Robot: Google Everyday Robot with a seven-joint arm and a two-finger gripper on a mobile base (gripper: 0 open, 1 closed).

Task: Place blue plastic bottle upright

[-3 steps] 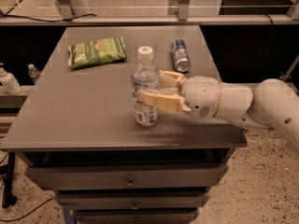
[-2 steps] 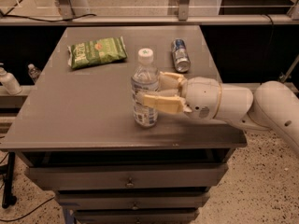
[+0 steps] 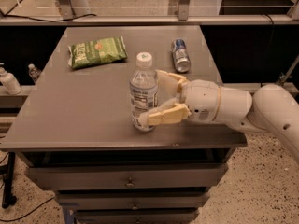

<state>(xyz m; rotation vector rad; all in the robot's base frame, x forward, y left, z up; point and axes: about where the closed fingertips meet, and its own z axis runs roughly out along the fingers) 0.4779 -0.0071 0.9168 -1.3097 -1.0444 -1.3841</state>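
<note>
The blue plastic bottle (image 3: 143,94) stands upright near the front middle of the grey table (image 3: 70,111). It is clear, with a white cap and a pale label. My gripper (image 3: 152,97) reaches in from the right at the bottle's lower half. Its fingers are spread on either side of the bottle: the near finger (image 3: 166,115) lies by the bottle's base and the far finger (image 3: 170,80) is behind it. The gripper is open around the bottle.
A green snack bag (image 3: 97,52) lies at the back left of the table. A silver-and-blue can (image 3: 180,55) lies on its side at the back right. A white pump bottle (image 3: 8,80) stands on a lower shelf at the left. Drawers are under the table.
The near finger has moved away from the far finger, widening the gap around the bottle. The bottle stays upright in the same spot.
</note>
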